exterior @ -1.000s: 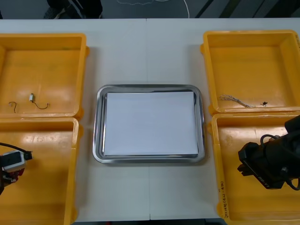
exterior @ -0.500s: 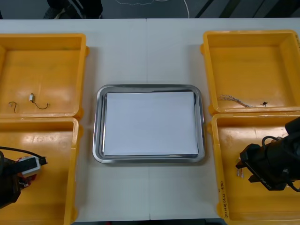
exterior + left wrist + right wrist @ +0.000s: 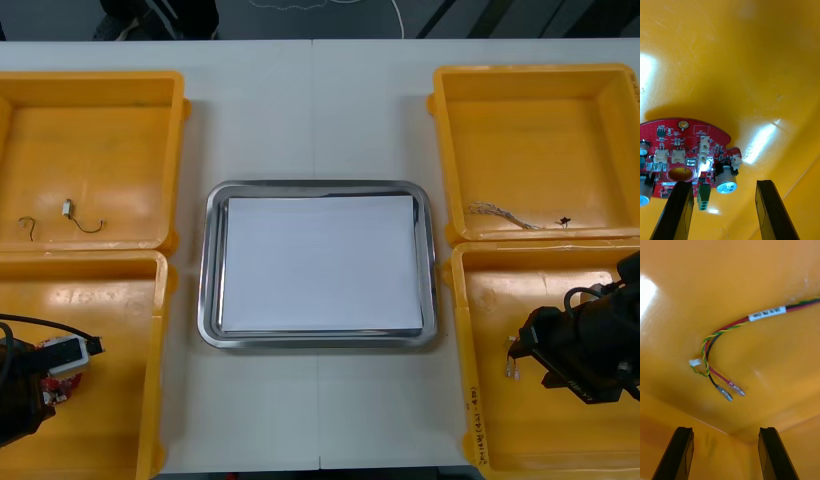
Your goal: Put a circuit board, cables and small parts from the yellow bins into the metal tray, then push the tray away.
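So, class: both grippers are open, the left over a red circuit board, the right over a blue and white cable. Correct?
Not quite. The right wrist view shows the cable beyond the open right gripper is red, yellow and black, not blue and white. The rest holds: the open left gripper is over the red circuit board.
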